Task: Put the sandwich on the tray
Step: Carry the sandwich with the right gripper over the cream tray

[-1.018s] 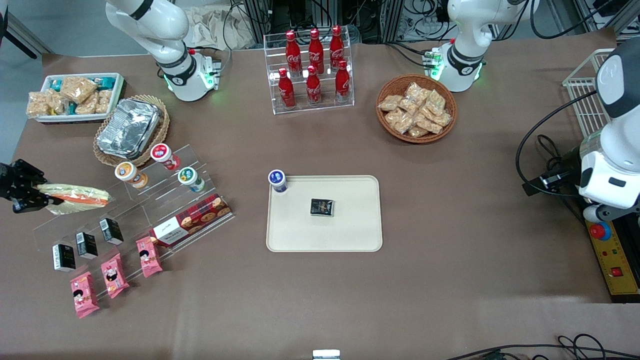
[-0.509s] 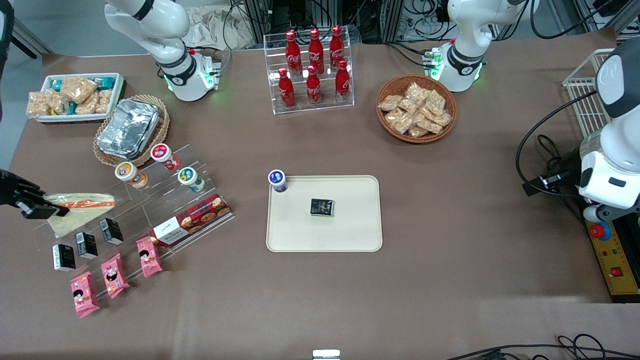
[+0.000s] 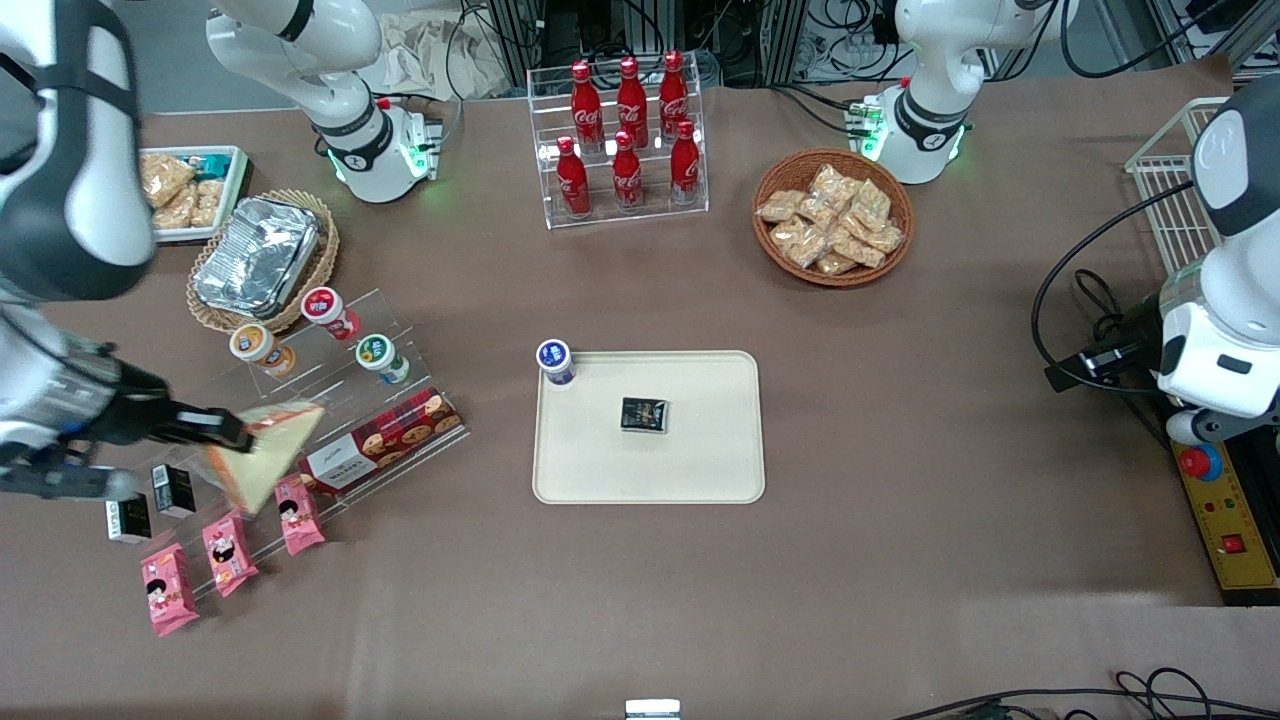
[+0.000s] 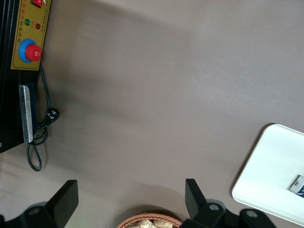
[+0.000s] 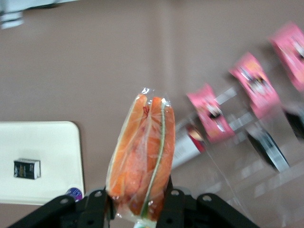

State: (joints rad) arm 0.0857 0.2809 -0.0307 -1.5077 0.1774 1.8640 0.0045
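**Carry in progress: sandwich held above the snack shelf, tray not yet reached**

Front view. Your gripper (image 3: 215, 437) is closed on the sandwich (image 3: 262, 452), which hangs in the air over the clear stepped shelf (image 3: 300, 400) at the working arm's end of the table. The wedge tilts down, its broad white face toward the camera. Just under it lie the pink snack packets (image 3: 228, 550) and the red cookie box (image 3: 385, 438). The tray (image 3: 700, 470) sits at mid-table, well apart from the load, toward the parked arm's end. It already carries a small black packet (image 3: 645, 414), and a blue-lidded cup (image 3: 555, 361) stands at its corner. I judge the bare cream area nearer the camera than the black packet the best landing spot. Hold height until you are past the shelf and the cookie box.

Left wrist view. A corner of the tray (image 4: 266, 171), bare tabletop, the yellow control panel with its cable and the edge of the snack basket show. No obstacle there.

Right wrist view. The fingers (image 5: 97, 204) clamp the base of the sandwich (image 5: 142, 156), orange and green layers edge-on, wrap crinkled. The grip is low on a soft wedge, so it may swing. Move smoothly, lower until the bread touches the tray (image 5: 42, 142), then release.
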